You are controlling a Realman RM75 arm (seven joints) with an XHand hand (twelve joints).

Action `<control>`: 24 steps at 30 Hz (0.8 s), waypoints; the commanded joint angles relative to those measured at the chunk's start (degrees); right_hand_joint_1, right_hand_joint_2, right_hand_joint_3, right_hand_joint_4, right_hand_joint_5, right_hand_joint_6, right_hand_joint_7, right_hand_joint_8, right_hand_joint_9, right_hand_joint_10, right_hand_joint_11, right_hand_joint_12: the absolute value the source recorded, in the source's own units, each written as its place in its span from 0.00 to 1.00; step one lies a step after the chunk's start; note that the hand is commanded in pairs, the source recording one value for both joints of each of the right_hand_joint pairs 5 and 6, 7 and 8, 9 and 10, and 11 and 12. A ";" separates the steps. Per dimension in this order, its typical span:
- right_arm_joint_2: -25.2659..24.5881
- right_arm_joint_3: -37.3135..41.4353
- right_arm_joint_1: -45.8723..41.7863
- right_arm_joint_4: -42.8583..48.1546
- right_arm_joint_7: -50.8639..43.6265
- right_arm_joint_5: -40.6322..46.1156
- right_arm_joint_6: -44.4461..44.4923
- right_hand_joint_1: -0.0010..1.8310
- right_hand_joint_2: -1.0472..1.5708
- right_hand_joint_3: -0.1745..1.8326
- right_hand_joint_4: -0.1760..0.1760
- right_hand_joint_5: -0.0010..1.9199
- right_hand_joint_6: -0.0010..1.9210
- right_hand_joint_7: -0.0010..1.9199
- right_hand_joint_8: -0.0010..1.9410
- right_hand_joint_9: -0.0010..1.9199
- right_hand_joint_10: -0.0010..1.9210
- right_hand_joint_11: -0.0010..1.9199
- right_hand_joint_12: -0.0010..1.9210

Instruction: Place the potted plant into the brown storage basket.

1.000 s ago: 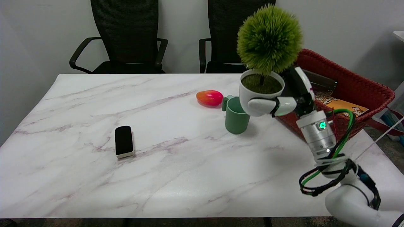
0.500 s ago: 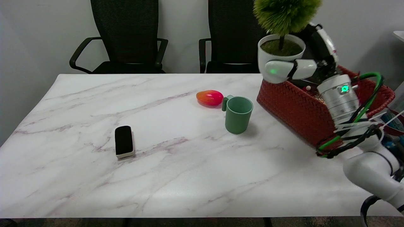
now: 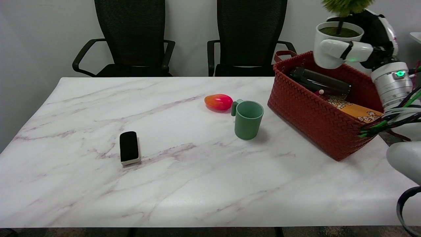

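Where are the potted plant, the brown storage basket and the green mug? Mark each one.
potted plant point(image 3: 324, 36), head view, on the white pot's side above the fingers.
brown storage basket point(image 3: 312, 113), head view, on the woven near wall.
green mug point(image 3: 246, 126), head view, on the outer side of its body.

Setting: office or meeting room. Evidence: two black mesh office chairs point(image 3: 133, 36) at 12 o'clock, plain white wall point(image 3: 39, 33) behind, marble-pattern table point(image 3: 164, 171).

One potted plant point(image 3: 338, 39), one brown storage basket point(image 3: 315, 115), one green mug point(image 3: 247, 119), one mango point(image 3: 218, 101), one eraser point(image 3: 129, 147), two black chairs point(image 3: 131, 36) were there.
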 commanded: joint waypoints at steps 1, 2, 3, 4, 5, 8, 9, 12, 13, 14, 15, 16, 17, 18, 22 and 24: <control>6.25 8.20 2.10 -20.10 7.16 1.39 -5.71 0.76 0.76 0.34 0.50 0.29 0.29 0.61 0.60 0.62 0.62 0.51 0.51; 6.39 8.09 2.10 -21.08 7.43 1.39 -6.04 0.76 0.76 0.34 0.50 0.29 0.29 0.61 0.60 0.62 0.62 0.51 0.51; 6.44 7.99 2.10 -22.29 7.58 1.39 -6.38 0.76 0.76 0.34 0.50 0.29 0.29 0.61 0.60 0.62 0.62 0.51 0.51; 6.44 7.80 2.10 -23.07 7.61 1.39 -6.54 0.76 0.76 0.34 0.50 0.29 0.29 0.61 0.60 0.62 0.62 0.51 0.51; 6.44 7.56 2.10 -23.96 7.61 1.39 -6.56 0.76 0.76 0.34 0.50 0.30 0.30 0.61 0.60 0.62 0.62 0.51 0.51; 6.30 6.65 2.05 -25.92 7.61 1.33 -6.56 0.76 0.76 0.34 0.50 0.30 0.30 0.61 0.60 0.62 0.62 0.51 0.51; 6.28 6.30 1.97 -26.56 7.61 1.14 -6.56 0.76 0.77 0.34 0.50 0.30 0.30 0.61 0.60 0.62 0.62 0.51 0.51; 6.20 5.54 1.65 -27.38 7.48 0.83 -6.56 0.76 0.77 0.34 0.50 0.30 0.30 0.61 0.60 0.63 0.63 0.51 0.51; 6.14 5.21 1.52 -27.46 7.29 0.83 -6.56 0.75 0.77 0.34 0.50 0.31 0.31 0.61 0.60 0.63 0.63 0.51 0.51; 6.06 4.92 1.35 -27.48 7.15 0.77 -6.56 0.75 0.78 0.34 0.50 0.31 0.31 0.61 0.60 0.63 0.63 0.52 0.51; 6.04 4.79 1.25 -27.48 7.13 0.69 -6.56 0.75 0.78 0.34 0.50 0.31 0.31 0.61 0.61 0.63 0.63 0.52 0.52; 6.04 4.49 1.23 -27.48 7.13 0.34 -6.46 0.75 0.79 0.33 0.50 0.31 0.31 0.61 0.61 0.63 0.63 0.52 0.52; 6.04 4.19 1.23 -27.31 7.13 -0.10 -6.40 0.75 0.79 0.33 0.50 0.32 0.32 0.62 0.61 0.63 0.63 0.52 0.52; 6.04 4.13 1.23 -27.13 7.13 -0.48 -6.40 0.75 0.79 0.33 0.50 0.32 0.32 0.62 0.61 0.63 0.63 0.52 0.52; 6.04 4.05 1.36 -25.51 7.31 -1.79 -6.19 0.75 0.80 0.33 0.50 0.32 0.32 0.62 0.61 0.64 0.64 0.52 0.52; 6.12 4.21 1.47 -24.34 7.13 -2.38 -6.44 0.74 0.81 0.33 0.50 0.33 0.33 0.62 0.61 0.64 0.64 0.52 0.52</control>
